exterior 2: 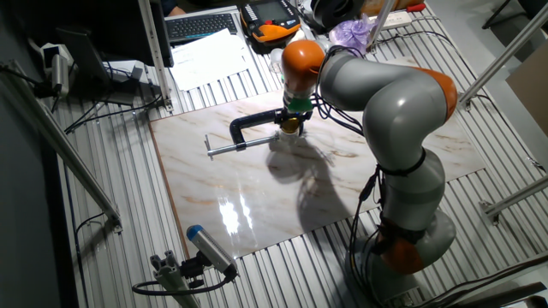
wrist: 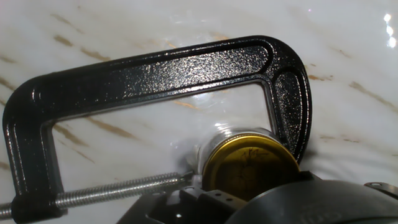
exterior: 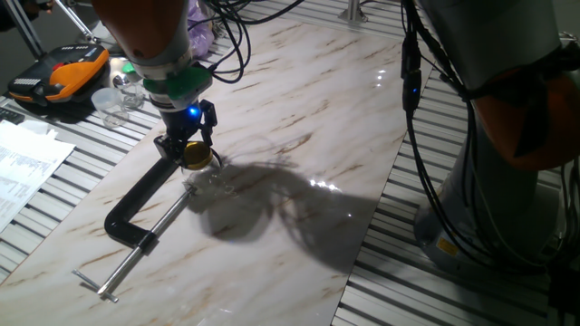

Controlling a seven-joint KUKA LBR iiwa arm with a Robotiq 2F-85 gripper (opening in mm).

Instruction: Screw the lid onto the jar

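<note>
The gripper [exterior: 192, 154] pinches the lid [wrist: 250, 165] by its rim; directly beneath the fingers sits the jar [wrist: 219, 142], held in the clamp [wrist: 155, 71]. Light, slick metal; fragile glass

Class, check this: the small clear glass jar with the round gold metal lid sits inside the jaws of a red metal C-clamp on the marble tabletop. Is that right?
Not quite: the C-clamp is black, not red, as the hand view shows. The rest holds: the small clear glass jar with the round gold metal lid sits inside its jaws on the marble tabletop.
</note>
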